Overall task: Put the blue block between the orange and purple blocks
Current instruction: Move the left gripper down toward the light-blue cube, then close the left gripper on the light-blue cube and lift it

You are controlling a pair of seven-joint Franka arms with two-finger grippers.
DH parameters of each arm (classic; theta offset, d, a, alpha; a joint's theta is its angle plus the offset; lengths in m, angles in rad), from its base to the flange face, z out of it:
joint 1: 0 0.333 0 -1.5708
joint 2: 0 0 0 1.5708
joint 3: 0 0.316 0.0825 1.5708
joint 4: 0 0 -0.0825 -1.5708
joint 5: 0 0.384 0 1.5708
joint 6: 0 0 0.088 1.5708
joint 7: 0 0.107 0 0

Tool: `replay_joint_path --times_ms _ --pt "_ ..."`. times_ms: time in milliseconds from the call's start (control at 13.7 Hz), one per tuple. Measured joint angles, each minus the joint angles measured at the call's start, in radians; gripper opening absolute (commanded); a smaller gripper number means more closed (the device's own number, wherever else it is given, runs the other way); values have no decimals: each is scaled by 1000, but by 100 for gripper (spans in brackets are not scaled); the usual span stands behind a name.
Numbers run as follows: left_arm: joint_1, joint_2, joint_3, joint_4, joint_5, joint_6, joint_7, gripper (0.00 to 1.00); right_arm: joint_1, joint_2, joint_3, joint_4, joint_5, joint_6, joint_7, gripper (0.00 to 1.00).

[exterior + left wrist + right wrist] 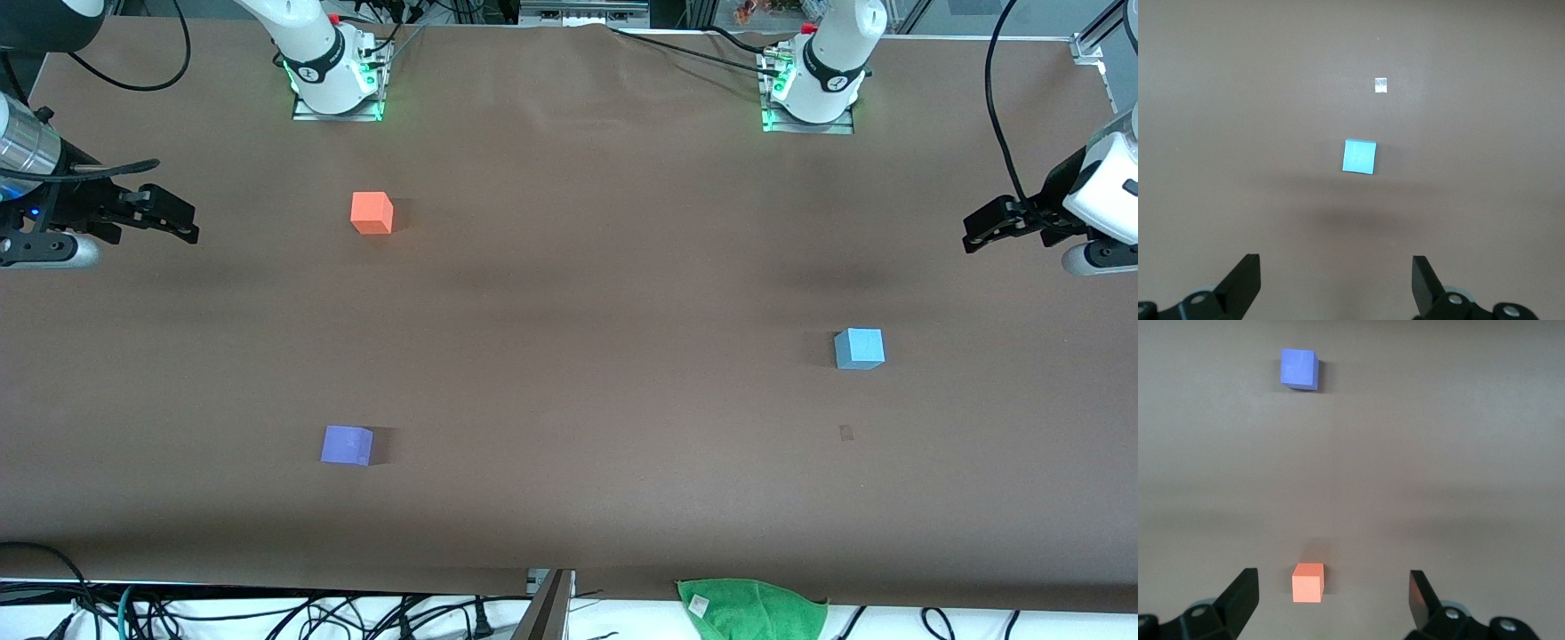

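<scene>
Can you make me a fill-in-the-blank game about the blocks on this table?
1. The block nearest the left arm's end of the table is ____.
2. The orange block lies ____ from the front camera than the purple block.
3. The left pincer and the right pincer both have their jaws ____.
4. The cloth at the table's edge is ____.

Missing words: blue; farther; open; green

green cloth (751, 610) cut off, arms cropped
</scene>
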State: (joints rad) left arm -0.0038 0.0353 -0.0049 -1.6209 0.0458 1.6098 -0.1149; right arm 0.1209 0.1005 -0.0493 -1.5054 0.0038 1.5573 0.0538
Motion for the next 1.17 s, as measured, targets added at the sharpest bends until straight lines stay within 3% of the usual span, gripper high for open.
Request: replay_joint_path --times_ms 584,876,1169 --pt "-1 70 -4 24 0 -20 14 100 0 0 0 0 0 -1 0 99" --pt "17 218 4 24 0 7 26 100 0 0 0 0 0 -3 0 99" --pt "18 388 -2 21 0 205 78 100 0 0 0 0 0 -3 0 99"
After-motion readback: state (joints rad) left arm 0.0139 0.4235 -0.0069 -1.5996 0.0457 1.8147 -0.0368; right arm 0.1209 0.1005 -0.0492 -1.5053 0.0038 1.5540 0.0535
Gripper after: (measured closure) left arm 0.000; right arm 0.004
